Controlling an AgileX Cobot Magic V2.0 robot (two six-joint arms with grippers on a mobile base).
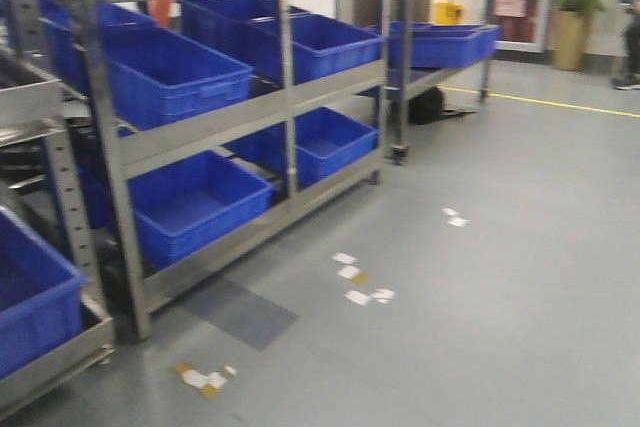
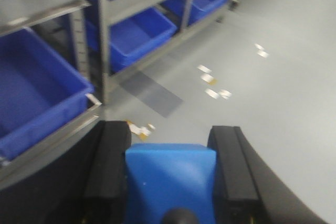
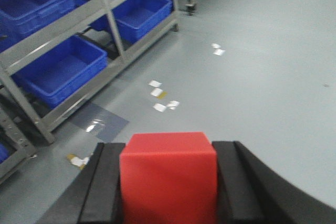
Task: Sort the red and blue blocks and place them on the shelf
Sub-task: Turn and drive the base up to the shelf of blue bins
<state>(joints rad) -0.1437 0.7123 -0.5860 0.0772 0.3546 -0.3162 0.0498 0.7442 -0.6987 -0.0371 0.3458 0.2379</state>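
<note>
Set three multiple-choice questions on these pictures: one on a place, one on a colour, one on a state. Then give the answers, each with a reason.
1. Where is the red block? A on the floor; B in the right claw; C in a drawer.
2. What colour are the bins on the shelf? A blue; B green; C yellow.
3. What state is the left claw in? A open, empty; B out of view; C shut on the blue block.
Answers: 1 B, black fingers flank it in the right wrist view. 2 A, every bin in the front view is blue. 3 C, fingers press the block's sides.
</note>
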